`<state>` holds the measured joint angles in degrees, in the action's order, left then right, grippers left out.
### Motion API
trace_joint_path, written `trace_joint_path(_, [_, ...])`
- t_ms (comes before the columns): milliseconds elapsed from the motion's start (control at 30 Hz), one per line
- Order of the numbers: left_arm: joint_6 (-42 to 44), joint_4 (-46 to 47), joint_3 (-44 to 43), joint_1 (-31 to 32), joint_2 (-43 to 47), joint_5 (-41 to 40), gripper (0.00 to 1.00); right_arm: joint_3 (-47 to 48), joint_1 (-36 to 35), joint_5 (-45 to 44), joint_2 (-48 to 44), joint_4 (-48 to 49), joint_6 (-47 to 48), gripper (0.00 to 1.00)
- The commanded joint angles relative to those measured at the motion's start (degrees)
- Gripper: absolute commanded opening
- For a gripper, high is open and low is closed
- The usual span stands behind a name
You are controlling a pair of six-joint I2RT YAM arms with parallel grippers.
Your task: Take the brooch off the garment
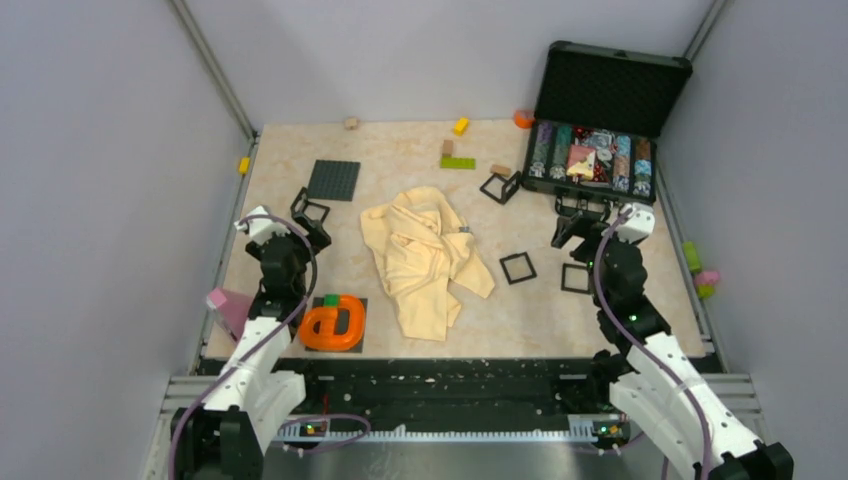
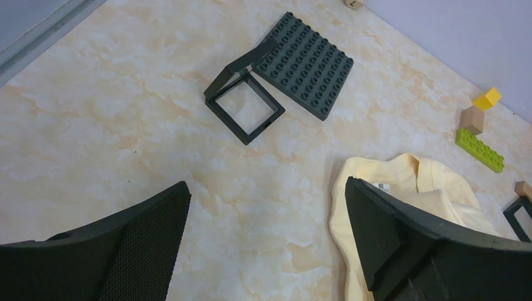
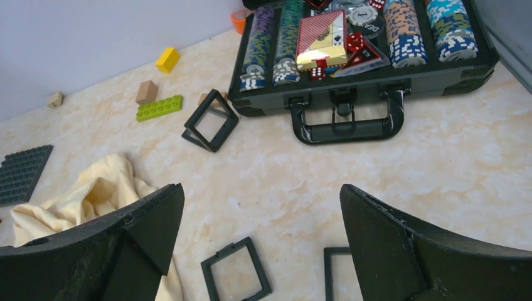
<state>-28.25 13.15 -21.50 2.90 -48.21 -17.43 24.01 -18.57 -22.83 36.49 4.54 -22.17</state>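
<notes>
The left hand [image 2: 266, 187] and right hand [image 3: 260, 188] stand released. Between them lies the garment [image 1: 425, 265]; a speck at its right edge, perhaps the brooch [image 1: 466, 231], is nearer the right hand.

Place: robot lab test cell
Walls: plain grey panels [image 1: 100, 150] on aluminium posts [image 1: 213, 68]
Bench: marble-look table [image 1: 560, 320], black mounting rail [image 1: 440, 390] at near edge
</notes>
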Motion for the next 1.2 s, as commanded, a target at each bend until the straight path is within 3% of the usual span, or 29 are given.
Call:
trace_joint_path(0, [-2.04,0.50,-0.10,-0.10,-0.97,-0.46,0.98,0.79,0.32,-2.16,-1.08,-1.83,-0.18,0.99])
trace_joint_path(267, [-6.08,-3.33,-0.05,-0.14,0.45,-5.56,0.98,0.28,0.31,0.19,2.99,1.50,-1.60,0.98])
trace_joint_path(367, [-5.26,-2.48,0.32,-0.15,1.56,-3.12,0.98,0.86,0.35,1.49,4.35,1.19,-2.22,0.97])
trace_joint_path(500, [-4.94,1.50,2.65,-0.13,3.07,4.95,0.98,3.85,0.13,13.02,8.60,2.77,0.16,0.98])
trace_joint_path(600, [-4.35,12.07,6.24,-0.09,1.68,14.09,0.96,7.22,-1.93,17.75,14.80,4.53,0.62,0.98])
trace_joint_path(867, [-2.76,9.16,3.31,-0.13,0.39,21.92,0.98,18.83,-11.07,27.68,34.66,9.09,3.15,0.85])
trace_joint_path(1167, [-6.80,10.12,7.12,-0.17,4.45,15.01,0.98,33.08,-21.28,25.40,55.34,7.20,6.22,0.75])
